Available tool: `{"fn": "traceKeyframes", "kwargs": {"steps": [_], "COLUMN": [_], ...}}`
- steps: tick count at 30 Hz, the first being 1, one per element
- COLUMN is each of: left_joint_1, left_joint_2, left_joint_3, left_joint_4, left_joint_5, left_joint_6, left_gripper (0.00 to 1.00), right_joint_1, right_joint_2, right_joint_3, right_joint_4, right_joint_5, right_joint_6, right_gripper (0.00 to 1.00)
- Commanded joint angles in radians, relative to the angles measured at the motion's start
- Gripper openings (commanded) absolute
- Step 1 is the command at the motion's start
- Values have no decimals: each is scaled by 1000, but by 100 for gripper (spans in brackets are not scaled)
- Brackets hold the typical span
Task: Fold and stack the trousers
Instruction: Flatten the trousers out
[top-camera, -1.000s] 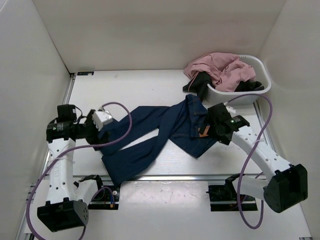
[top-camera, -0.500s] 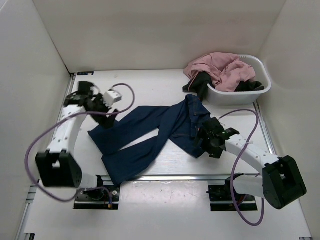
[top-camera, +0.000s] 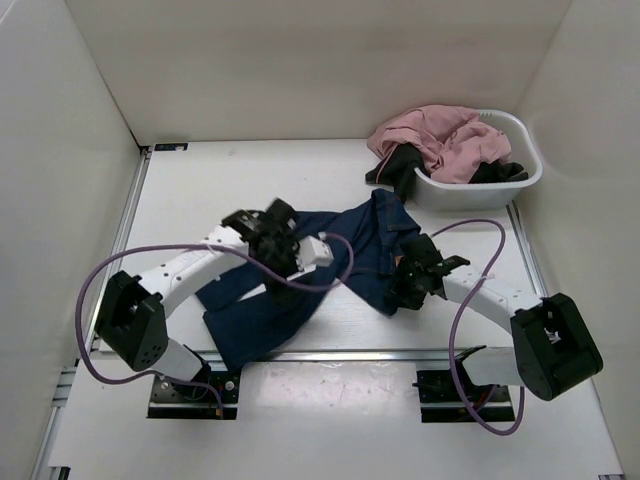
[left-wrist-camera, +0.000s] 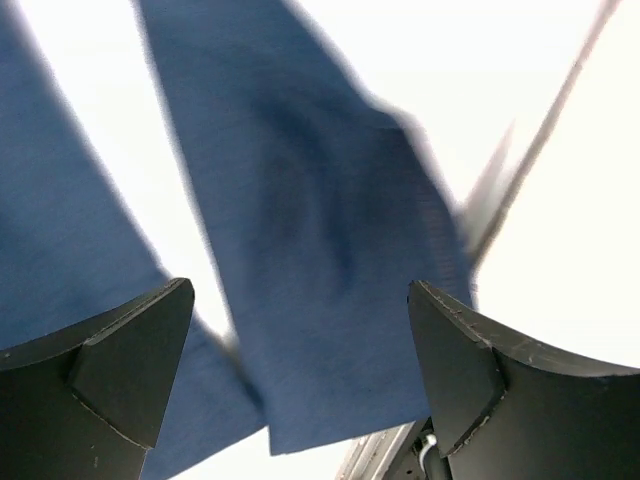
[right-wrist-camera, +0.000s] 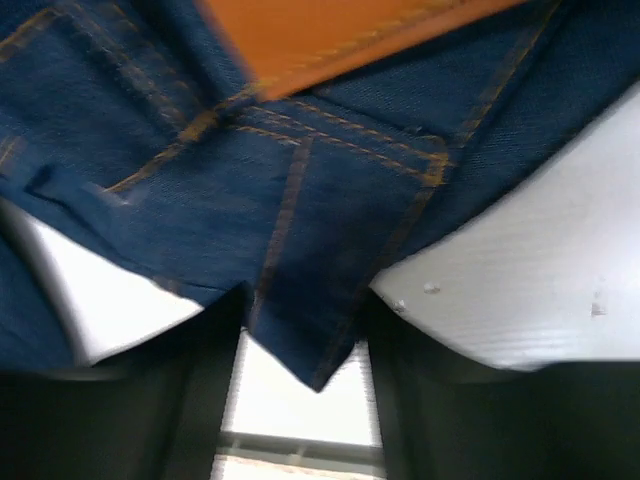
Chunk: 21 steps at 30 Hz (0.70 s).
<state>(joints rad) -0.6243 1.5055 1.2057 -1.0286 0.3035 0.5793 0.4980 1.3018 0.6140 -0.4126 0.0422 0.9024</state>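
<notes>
The trousers (top-camera: 370, 250) lie spread on the tabletop (top-camera: 250, 180). Their waist is to the right, near the basket (top-camera: 520, 180), and their two legs run down toward the near left corner.

The left claw (top-camera: 280, 258) hangs over the legs, about halfway along them. In its wrist view the left claw (left-wrist-camera: 300, 380) is released. Its two dark fingers (left-wrist-camera: 100, 370) stand wide apart at the bottom corners, and one blue leg of the trousers (left-wrist-camera: 320, 250) lies below the gap, apart from both fingers.

The right claw (top-camera: 408, 285) sits at the near corner of the waist. In its wrist view the right claw (right-wrist-camera: 300, 390) has a pointed corner of the trousers (right-wrist-camera: 300, 200) reaching down between its fingers. Orange stitching crosses the denim, and an orange patch (right-wrist-camera: 330, 30) shows at the top edge. The fingers are dark and blurred, with a bright strip between them below the cloth. I cannot tell whether they have clenched on the corner or only flank it.

From above, the left arm covers the middle of the legs and the right claw covers the waist corner. A pink garment (top-camera: 440, 140) fills the basket, and a black garment (top-camera: 395, 165) hangs over its left rim.
</notes>
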Motion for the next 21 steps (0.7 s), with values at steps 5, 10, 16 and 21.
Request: {"fn": "traceKeyframes", "kwargs": {"steps": [5, 10, 16, 21], "left_joint_1": [-300, -318, -318, -328], "left_joint_2": [1, 61, 71, 72], "left_joint_3": [-184, -231, -368, -383], "left_joint_4": [71, 156, 258, 269], "left_joint_5": [-211, -277, -265, -182], "left_joint_6": [7, 7, -2, -21], "left_gripper": [100, 100, 100, 100], "right_joint_1": [-47, -92, -92, -92], "right_joint_2": [-33, -143, -202, -202], "right_joint_3": [-34, 27, 36, 47], "right_joint_4": [-98, -333, -385, -394], "right_joint_5": [47, 149, 172, 196], "right_joint_6": [70, 26, -3, -13], "right_gripper": [2, 0, 0, 0]}}
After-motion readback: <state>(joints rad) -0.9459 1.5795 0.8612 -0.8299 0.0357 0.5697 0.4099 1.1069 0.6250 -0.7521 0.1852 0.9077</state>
